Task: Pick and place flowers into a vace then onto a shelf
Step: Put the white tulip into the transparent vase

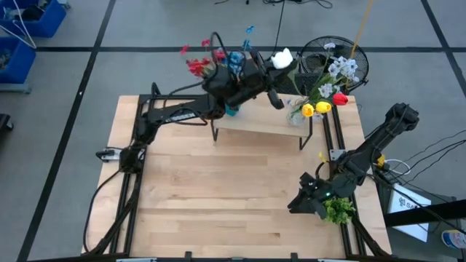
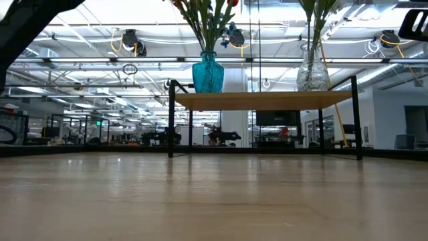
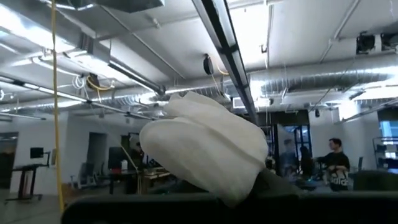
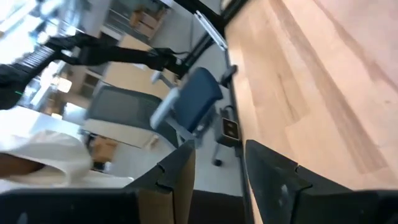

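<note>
Upper centre of the high view: low light-wood shelf on black legs (image 1: 255,122) already carries a teal glass vase (image 2: 208,73) and a clear glass vase (image 2: 312,75), both with artificial flowers (image 1: 326,98). Left gripper (image 1: 275,64) is clamped on a white blossom (image 3: 205,146) – seemingly the last to go in. Right gripper (image 4: 217,171), part open and empty, waits at lower right. The low view shows most clearly both vases standing upright; only the left wrist view shows the blossom close up.
</note>
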Controlling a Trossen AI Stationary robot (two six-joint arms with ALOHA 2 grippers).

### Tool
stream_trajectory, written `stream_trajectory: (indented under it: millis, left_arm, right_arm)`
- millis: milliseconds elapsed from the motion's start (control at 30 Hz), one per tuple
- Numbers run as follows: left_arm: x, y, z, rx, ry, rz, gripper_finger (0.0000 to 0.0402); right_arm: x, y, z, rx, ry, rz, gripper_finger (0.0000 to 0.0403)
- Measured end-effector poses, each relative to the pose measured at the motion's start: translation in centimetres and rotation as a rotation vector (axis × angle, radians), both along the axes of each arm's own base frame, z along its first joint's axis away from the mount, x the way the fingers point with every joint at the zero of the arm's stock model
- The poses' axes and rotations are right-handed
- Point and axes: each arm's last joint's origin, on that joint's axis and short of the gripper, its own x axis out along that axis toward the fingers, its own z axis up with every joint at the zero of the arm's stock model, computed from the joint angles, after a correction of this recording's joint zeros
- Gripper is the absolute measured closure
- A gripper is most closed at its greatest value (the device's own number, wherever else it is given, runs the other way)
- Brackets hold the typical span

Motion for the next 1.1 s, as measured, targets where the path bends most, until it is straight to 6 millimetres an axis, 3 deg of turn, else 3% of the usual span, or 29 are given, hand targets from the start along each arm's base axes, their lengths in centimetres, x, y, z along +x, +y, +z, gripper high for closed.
stream_trajectory:
  millis: [400,667,1100]
  left_arm:
    - [1.7,0.9,-2.5,-0.078,0.111,0.006,0.0395]
    - [1.9,0.9,-2.8,-0.079,0.136,0.008,0.0390]
    - [2.4,-1.5,-3.1,-0.058,0.156,0.113,0.0383]
  right_arm:
    - [-0.1,-0.1,-0.5,0.083,-0.091,0.000,0.0271]
    - [-0.1,-0.1,-0.5,0.084,-0.097,0.000,0.0271]
    - [-0.1,-0.1,-0.5,0.084,-0.097,0.001,0.0271]
